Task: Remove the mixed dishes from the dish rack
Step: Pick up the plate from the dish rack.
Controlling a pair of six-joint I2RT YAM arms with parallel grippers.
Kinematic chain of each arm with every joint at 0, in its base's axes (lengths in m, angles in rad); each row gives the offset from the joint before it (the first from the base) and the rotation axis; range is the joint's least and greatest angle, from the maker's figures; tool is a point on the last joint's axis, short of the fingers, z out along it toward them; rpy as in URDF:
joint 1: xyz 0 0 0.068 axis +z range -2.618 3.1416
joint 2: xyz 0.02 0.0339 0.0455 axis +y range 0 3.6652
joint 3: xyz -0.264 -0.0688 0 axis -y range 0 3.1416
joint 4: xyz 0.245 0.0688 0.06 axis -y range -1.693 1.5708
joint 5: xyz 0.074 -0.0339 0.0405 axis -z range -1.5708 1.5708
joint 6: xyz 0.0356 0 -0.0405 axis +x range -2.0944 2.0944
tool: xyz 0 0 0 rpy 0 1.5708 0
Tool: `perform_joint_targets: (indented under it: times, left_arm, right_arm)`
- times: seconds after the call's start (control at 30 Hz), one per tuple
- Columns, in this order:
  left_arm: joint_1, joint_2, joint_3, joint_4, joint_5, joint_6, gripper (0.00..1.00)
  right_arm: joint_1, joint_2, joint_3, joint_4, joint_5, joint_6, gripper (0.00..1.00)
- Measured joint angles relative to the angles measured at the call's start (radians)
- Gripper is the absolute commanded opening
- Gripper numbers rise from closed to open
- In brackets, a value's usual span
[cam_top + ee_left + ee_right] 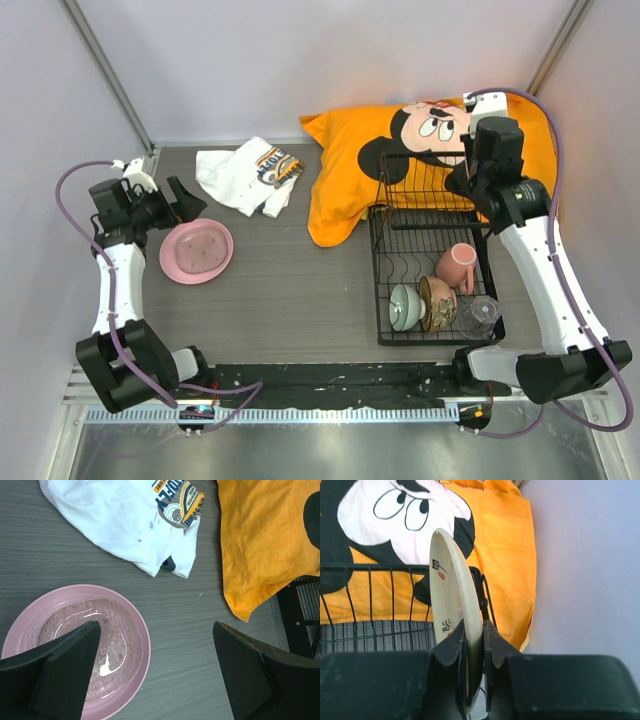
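The black wire dish rack [377, 290] stands at the right of the table. Its near end holds a pink mug [456, 266], a pale green bowl [406, 306], a brown patterned bowl [438, 302] and a clear glass [481, 315]. At the rack's far end my right gripper [474, 635] is shut on the rim of a tan plate [451, 580] standing on edge by the rack wires [370, 595]. From the top view the arm [478, 185] hides that plate. A pink plate [196, 250] lies flat on the table at the left. My left gripper [155, 650] hangs open above the plate's far rim, holding nothing.
A crumpled white shirt [248, 175] lies at the back left. An orange Mickey Mouse cloth [400, 150] lies under and behind the rack's far end. Walls close in on the left, right and back.
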Motion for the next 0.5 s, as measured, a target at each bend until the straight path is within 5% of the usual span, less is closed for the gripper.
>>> perform_joint_targets:
  times: [0.27,0.5]
  left_arm:
    - [-0.071,-0.020,0.002,-0.001,0.087,0.004,1.00]
    - [-0.231,-0.109,0.069,-0.024,0.180,0.043,1.00]
  right_arm:
    - [-0.002,0.023,0.188,-0.103,-0.103,0.029,0.01]
    - [-0.003,0.000,0.246,-0.208,-0.391,0.047,0.01]
